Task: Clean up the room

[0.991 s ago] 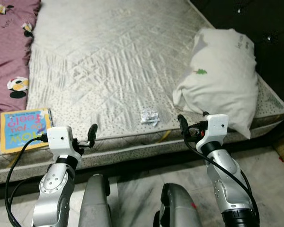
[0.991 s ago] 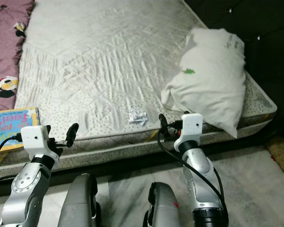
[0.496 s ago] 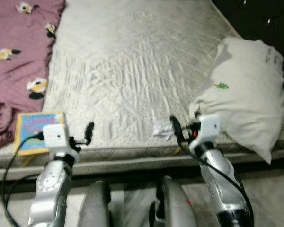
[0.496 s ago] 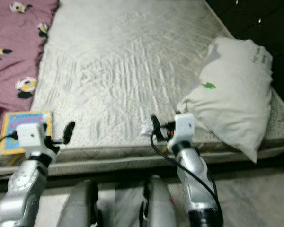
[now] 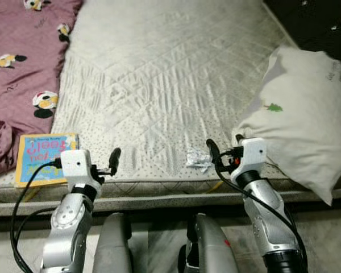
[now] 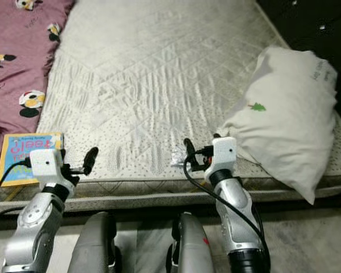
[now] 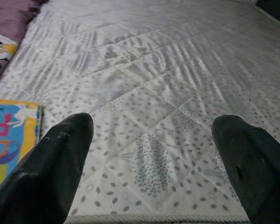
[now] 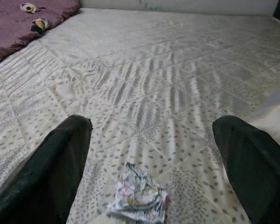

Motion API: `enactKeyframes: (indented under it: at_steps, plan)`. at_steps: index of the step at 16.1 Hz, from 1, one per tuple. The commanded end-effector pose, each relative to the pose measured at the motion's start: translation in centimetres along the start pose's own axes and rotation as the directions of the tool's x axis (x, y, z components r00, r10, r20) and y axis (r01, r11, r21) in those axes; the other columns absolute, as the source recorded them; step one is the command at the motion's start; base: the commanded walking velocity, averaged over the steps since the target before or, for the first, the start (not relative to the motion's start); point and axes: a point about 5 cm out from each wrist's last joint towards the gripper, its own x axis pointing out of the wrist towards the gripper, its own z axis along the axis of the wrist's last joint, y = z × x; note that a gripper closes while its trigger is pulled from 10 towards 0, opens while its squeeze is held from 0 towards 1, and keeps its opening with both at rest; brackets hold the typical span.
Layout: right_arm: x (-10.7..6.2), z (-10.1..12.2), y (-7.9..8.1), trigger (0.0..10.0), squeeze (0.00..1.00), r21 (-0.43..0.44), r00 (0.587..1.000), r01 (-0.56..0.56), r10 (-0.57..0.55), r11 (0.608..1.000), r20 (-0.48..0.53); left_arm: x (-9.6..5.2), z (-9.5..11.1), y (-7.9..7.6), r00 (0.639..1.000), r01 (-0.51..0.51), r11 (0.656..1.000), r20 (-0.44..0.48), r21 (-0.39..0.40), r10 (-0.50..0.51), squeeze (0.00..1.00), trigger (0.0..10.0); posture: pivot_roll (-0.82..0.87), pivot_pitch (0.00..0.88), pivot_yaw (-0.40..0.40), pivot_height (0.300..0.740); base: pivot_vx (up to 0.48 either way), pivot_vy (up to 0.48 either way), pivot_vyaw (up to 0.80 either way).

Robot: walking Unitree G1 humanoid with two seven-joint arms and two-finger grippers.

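A small crumpled wrapper (image 5: 198, 159) lies on the white quilted mattress (image 5: 170, 74) near its front edge. My right gripper (image 5: 213, 151) hovers just right of it, open; in the right wrist view the wrapper (image 8: 139, 198) lies low between the two spread black fingers (image 8: 60, 163). My left gripper (image 5: 113, 159) is open over the mattress edge, holding nothing. A colourful children's book (image 5: 42, 157) lies flat to its left, with its corner (image 7: 9, 140) beside one finger (image 7: 65, 154).
A white pillow (image 5: 301, 122) with a small green tree print lies on the mattress's right side, overhanging the front corner beside my right arm. A purple cartoon-print blanket (image 5: 23, 62) covers the left side. Pale floor (image 5: 159, 250) lies below the bed edge.
The whole view has shifted, so the camera moved. My right gripper now sits closer to the wrapper than a second ago. Both grippers stay open.
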Motion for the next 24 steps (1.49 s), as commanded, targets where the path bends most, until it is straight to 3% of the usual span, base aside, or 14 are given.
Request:
enactKeyframes:
  at_steps: [1, 9, 13, 16, 21, 24]
  plan:
    - [-0.2, -0.7, -0.1, 10.0, 0.00, -0.004, 0.999, -0.005, 0.005, 1.000, -0.039, -0.3, -0.5, 0.3, 1.000, -0.008, 1.000, -0.027, 0.008, 0.008, 0.00, 10.0, 0.02, 0.112, -0.051, 0.608, 0.000, 0.000, 0.00]
    - [0.9, -1.5, 1.3, 10.0, 0.00, 0.051, 0.995, -0.071, 0.075, 0.996, -0.072, -1.4, 0.0, 1.4, 0.999, -0.023, 0.999, -0.044, 0.047, 0.025, 0.00, 10.0, 0.08, 0.155, -0.028, 0.573, 0.000, 0.000, 0.00]
    - [2.0, -1.6, 1.9, 10.0, 0.00, 0.036, 0.990, -0.112, 0.115, 0.993, -0.085, -2.2, 0.5, 1.9, 0.998, -0.040, 0.997, -0.045, 0.068, 0.043, 0.00, 10.0, 0.13, 0.183, -0.039, 0.573, 0.000, 0.000, 0.00]
    - [3.0, -2.3, 3.4, 10.0, 0.00, -0.015, 0.979, -0.173, 0.170, 0.985, -0.115, -3.7, -0.1, 2.4, 0.994, -0.071, 0.995, -0.079, 0.067, 0.076, 0.00, 10.0, 0.14, 0.227, -0.039, 0.573, 0.000, 0.000, 0.00]
    - [6.0, -2.1, 4.2, 10.0, 0.00, -0.010, 0.979, -0.154, 0.151, 0.988, -0.134, -5.5, 0.1, 1.5, 0.991, -0.064, 0.997, -0.112, 0.039, 0.068, 0.00, 10.0, 0.19, 0.320, -0.047, 0.573, 0.000, 0.000, 0.00]
    - [8.4, -0.1, 3.9, 10.0, 0.00, -0.042, 0.996, -0.049, 0.046, 0.998, -0.075, -6.7, 1.3, 2.7, 0.986, -0.121, 0.991, -0.110, 0.063, 0.127, 0.00, 10.0, 0.24, 0.385, -0.056, 0.573, 0.000, 0.000, 0.00]
